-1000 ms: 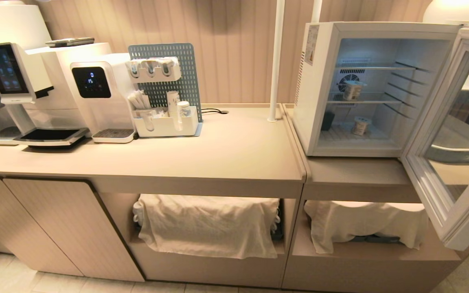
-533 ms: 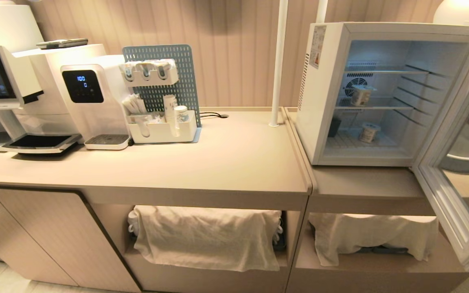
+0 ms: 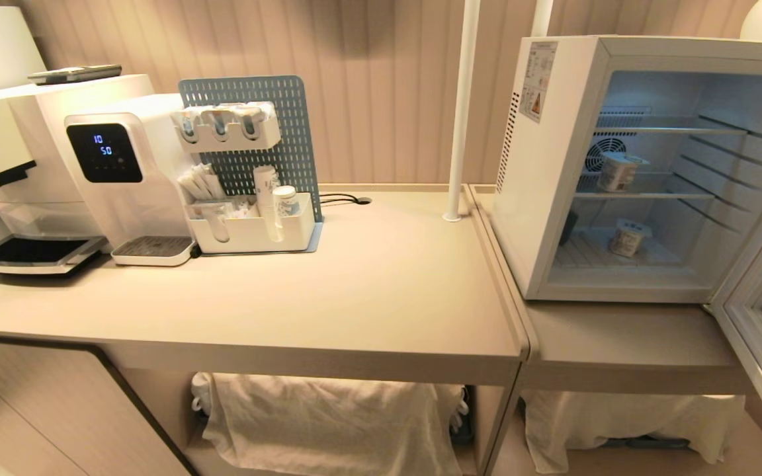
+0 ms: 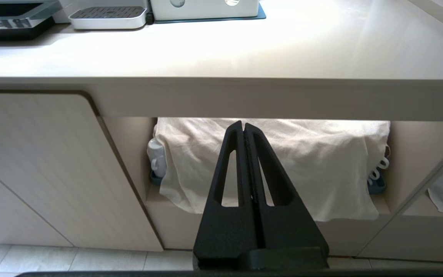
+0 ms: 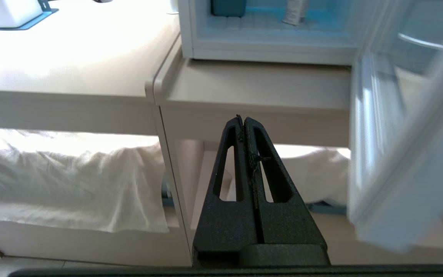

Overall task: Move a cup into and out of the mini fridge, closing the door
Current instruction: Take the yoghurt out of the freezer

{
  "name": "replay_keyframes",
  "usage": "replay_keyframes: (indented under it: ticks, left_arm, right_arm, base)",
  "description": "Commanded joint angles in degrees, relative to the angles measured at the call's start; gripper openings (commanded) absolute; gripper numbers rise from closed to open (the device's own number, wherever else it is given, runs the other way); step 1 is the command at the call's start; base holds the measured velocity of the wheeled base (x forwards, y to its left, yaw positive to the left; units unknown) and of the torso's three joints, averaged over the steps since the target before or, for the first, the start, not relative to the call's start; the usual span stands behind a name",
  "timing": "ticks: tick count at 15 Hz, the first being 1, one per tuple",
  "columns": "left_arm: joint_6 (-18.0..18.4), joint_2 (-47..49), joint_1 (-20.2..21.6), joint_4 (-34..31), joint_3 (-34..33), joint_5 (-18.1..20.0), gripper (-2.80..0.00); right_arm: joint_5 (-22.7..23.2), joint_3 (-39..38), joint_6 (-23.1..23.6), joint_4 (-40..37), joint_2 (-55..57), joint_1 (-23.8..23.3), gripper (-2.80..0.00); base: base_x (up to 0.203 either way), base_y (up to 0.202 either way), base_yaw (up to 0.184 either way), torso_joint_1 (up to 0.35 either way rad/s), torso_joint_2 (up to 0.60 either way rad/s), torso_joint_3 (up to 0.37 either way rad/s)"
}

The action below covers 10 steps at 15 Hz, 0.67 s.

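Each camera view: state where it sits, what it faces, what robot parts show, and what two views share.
Head view: high, angled down at counter and open mini fridge; no arms.
Left wrist view: low, facing cloth-covered shelf; shut left gripper.
Right wrist view: low, facing fridge base and open door; shut right gripper.
All share the counter.

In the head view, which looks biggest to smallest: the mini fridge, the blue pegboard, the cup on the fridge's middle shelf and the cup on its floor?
1. mini fridge, by far the largest.
2. blue pegboard.
3. The cup on the middle shelf and the cup on the fridge floor look about alike, so they are not ranked.
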State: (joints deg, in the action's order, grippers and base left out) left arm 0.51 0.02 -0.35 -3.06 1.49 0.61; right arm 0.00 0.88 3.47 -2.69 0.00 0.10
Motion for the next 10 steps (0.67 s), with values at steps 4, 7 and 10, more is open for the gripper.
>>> replay_keyframes:
  ticks: [4, 7, 10]
  left_arm:
    - [-0.2, -0.1, 0.0, 0.1, 0.0, 0.1, -2.80]
    - [-0.6, -0.1, 0.0, 0.4, -0.1, 0.2, -2.80]
    - [-0.9, -0.1, 0.0, 0.5, -0.1, 0.1, -2.80]
  right_arm:
    - [0.0, 0.0, 0.0, 0.0, 0.0, 0.0, -2.80]
    - [0.4, 0.0, 0.2, 0.1, 0.0, 0.0, -2.80]
    - [2.4, 4.8, 1.5, 0.5, 0.5, 0.0, -2.80]
  base:
    - [0.194, 0.000, 0.000, 0.003, 0.00, 0.004]
    - [0.094, 0.000, 0.002, 0.002, 0.00, 0.001]
    - [0.000, 0.000, 0.000, 0.000, 0.00, 0.000]
